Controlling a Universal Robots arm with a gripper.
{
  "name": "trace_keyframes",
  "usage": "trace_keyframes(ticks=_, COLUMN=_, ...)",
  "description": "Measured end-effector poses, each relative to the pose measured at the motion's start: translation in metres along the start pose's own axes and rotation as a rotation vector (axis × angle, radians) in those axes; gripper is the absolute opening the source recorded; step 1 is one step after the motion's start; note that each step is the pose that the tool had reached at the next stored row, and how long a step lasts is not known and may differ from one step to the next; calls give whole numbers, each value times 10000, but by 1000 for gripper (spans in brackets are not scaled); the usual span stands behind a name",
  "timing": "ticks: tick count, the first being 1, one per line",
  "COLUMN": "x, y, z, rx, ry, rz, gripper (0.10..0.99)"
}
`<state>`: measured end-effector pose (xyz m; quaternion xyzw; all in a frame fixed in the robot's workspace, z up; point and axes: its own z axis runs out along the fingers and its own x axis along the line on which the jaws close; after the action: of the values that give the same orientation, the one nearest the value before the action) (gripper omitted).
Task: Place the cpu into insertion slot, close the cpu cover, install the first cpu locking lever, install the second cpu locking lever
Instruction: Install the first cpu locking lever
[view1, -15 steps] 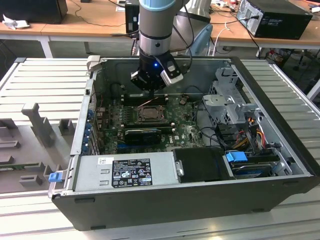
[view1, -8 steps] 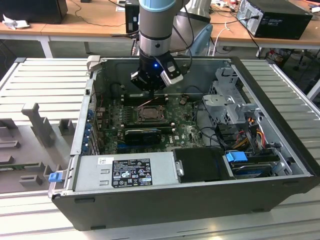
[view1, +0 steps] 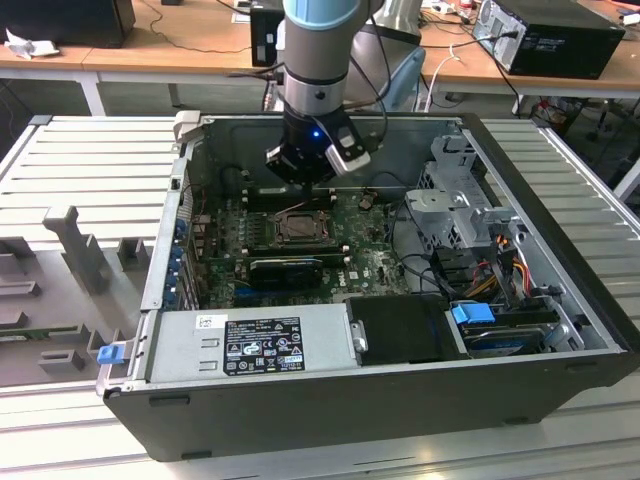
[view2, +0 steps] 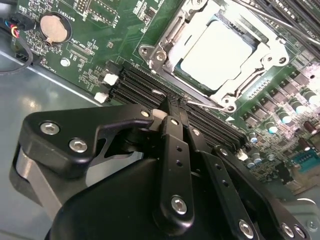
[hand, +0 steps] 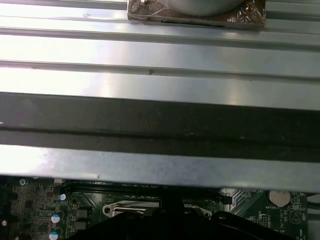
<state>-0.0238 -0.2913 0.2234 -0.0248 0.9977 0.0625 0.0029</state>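
The cpu (view2: 220, 50) lies flat in the insertion slot (view1: 272, 230), its silvery top showing through the window of the cpu cover (view2: 165, 47). The cover's metal frame is folded down over the chip. My gripper (view2: 172, 107) hangs just beside the socket, over the black memory slots (view2: 135, 85), with its two black fingers (view2: 167, 135) pressed together and nothing visible between them. A thin wire locking lever (view2: 210, 105) slants away from the socket's corner to the fingertips. In the exterior view the gripper (view1: 300, 178) is low inside the case, just behind the socket.
The open computer case (view1: 560, 200) lies on a slatted aluminium table (view1: 90, 160). A drive cage (view1: 460, 205), a power supply (view1: 255, 340) and cables (view1: 500, 265) surround the motherboard (view1: 375, 255). A coin cell (view2: 52, 27) sits near the case wall (hand: 160, 120).
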Motion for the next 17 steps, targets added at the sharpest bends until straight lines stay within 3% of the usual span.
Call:
trace_keyframes(ticks=12, x=-54, y=-20, z=133, rx=1, ry=11, rz=-85, gripper=106)
trace_keyframes(ticks=17, x=-59, y=-26, z=178, rx=61, ry=16, rz=-93, gripper=106)
